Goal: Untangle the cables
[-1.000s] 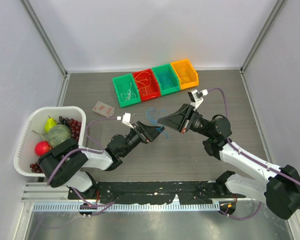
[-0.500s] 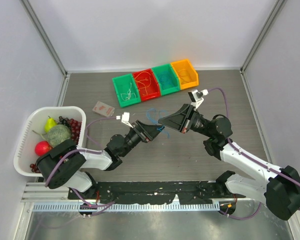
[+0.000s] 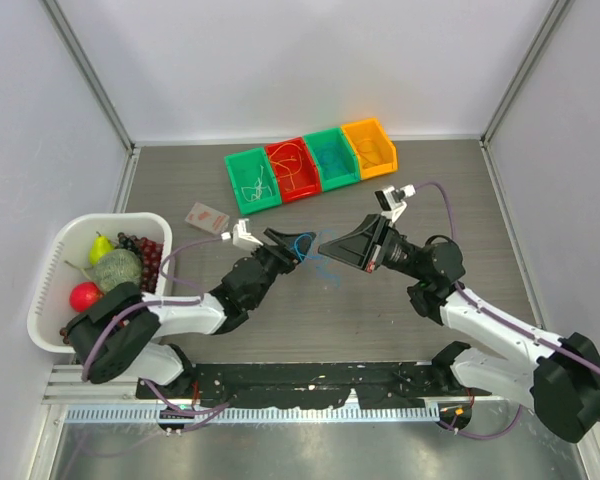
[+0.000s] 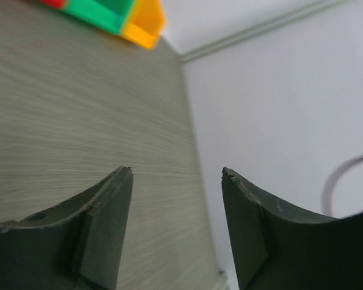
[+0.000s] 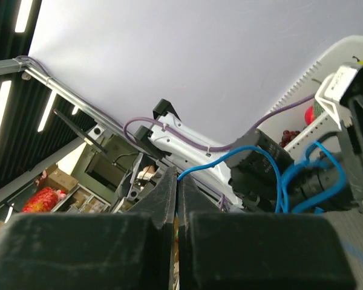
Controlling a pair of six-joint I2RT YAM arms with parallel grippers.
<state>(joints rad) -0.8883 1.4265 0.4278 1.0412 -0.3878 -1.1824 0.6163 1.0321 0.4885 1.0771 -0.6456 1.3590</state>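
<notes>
While right hand [image 3: 322, 245] seemingly pinches blue cable [image 5: 272, 175], left hand [image 4: 176, 172] gapes over wood-grain table [image 3: 460, 190]; white walls [image 3: 310, 60] around.

Top view: blue cable [image 3: 302, 243] hangs between left tool [image 3: 283, 240] and right tool [image 3: 325, 246], its loop lying at the left one's jaws. Wires in green bin [image 3: 255, 207] and red bin [image 3: 298, 192] too small to trace.

Left wrist view: bins cropped by top edge, finger bases by bottom edge, background blurred.

Right wrist view: cable's pinched stretch hidden between pressed fingertips. Far loops run in front of left arm [image 5: 187, 142]. Basket [image 5: 351, 45] cut by right edge.
</notes>
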